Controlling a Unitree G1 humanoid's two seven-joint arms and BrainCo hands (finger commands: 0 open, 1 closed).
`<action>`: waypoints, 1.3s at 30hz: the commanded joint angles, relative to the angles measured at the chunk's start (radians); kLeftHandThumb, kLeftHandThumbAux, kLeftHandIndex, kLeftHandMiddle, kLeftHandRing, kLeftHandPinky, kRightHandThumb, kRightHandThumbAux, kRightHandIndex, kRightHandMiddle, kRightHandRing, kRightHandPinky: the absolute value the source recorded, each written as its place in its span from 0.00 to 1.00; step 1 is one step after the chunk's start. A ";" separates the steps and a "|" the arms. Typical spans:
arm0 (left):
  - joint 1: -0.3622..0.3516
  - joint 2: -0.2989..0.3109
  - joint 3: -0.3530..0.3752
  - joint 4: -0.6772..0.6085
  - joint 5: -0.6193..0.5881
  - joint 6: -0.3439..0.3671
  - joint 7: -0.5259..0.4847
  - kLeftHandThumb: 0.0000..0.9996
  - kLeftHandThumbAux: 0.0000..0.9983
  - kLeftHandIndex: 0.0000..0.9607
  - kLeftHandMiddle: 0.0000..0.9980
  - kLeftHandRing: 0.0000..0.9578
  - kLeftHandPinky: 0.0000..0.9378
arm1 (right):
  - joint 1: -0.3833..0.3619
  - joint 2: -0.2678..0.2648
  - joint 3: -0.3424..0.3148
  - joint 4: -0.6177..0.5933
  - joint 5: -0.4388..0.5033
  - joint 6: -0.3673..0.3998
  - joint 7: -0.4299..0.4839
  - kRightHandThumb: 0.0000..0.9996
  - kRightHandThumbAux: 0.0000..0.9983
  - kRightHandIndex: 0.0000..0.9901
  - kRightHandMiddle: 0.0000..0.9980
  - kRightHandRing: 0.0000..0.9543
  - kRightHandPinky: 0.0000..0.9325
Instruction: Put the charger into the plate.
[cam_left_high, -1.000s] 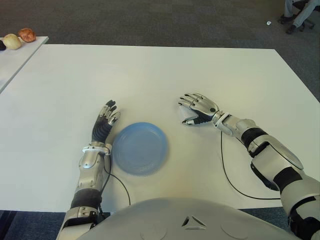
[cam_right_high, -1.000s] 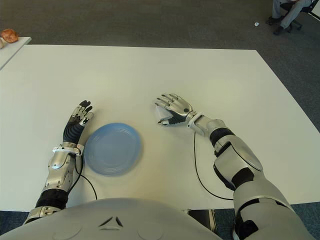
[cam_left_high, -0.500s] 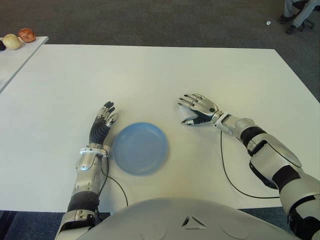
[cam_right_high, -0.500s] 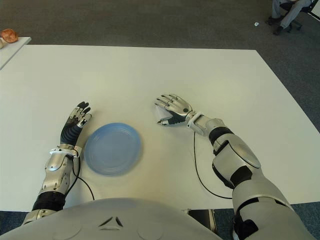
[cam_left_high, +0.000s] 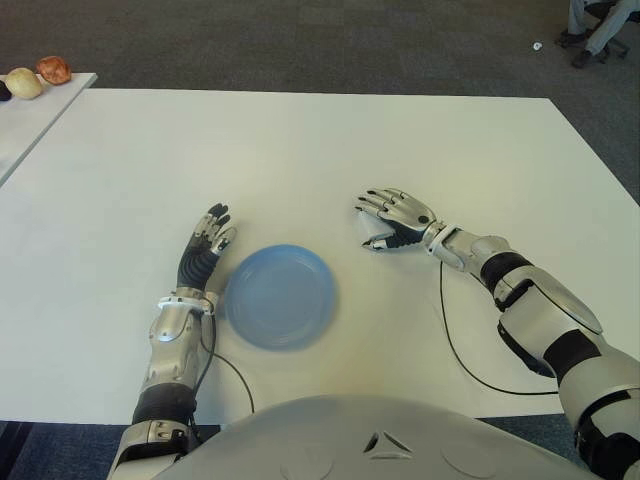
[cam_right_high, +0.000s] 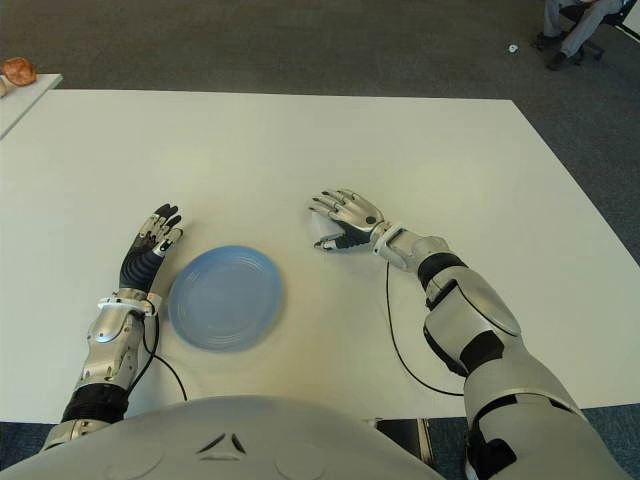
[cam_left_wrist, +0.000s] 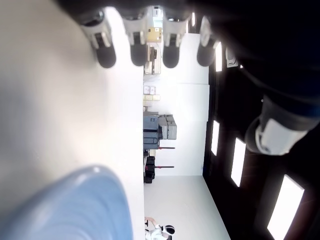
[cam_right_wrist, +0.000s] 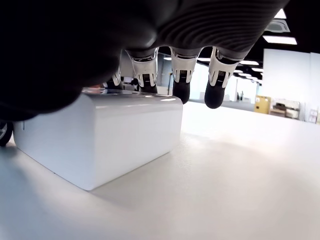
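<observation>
The white charger (cam_right_wrist: 100, 137), a plain rectangular block, sits flat on the white table (cam_left_high: 300, 150) directly beneath the right hand (cam_left_high: 395, 218), off to the right of the blue plate (cam_left_high: 279, 296) and apart from it. In the right wrist view the fingertips (cam_right_wrist: 182, 86) hang just over the block's top edge, extended and only slightly bent, with no daylight visible between the nearest of them and the casing. The hand is arched over the charger and not closed on it; nothing is gripped yet. The thumb shows in the eye views tucked low on the side of the block nearest the plate, which looks like a pose for pinching the charger across its width (whether the thumb is already touching cannot be made out).

The placement makes sense for the job: the charger lies on the right hand's side of the plate, so that arm takes the pick, and the hover from above leaves the fingers free to drop down the far face of the block. My reading is that the grasp is about to be made and the carry to the plate has not begun.

The left hand (cam_left_high: 207, 246) shows just beside the plate's left rim, fingers straight and spread, holding nothing; its wrist view shows the plate's blue edge close by. It seems kept there out of the way, though near enough to steady the plate if needed
</observation>
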 joint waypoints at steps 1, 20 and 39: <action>0.044 0.003 -0.001 0.051 -0.005 0.071 -0.023 0.00 0.50 0.04 0.09 0.04 0.00 | 0.006 0.023 -0.019 0.006 0.036 -0.031 0.058 0.26 0.23 0.00 0.00 0.02 0.13; 0.051 0.013 0.003 0.038 -0.014 0.092 -0.032 0.00 0.50 0.05 0.08 0.04 0.00 | 0.020 0.013 -0.052 -0.042 0.081 -0.087 0.129 0.35 0.13 0.00 0.01 0.00 0.01; 0.068 0.022 0.006 0.008 -0.027 0.110 -0.042 0.00 0.50 0.05 0.08 0.04 0.00 | 0.039 0.032 -0.097 -0.037 0.148 -0.101 0.243 0.25 0.25 0.00 0.00 0.00 0.01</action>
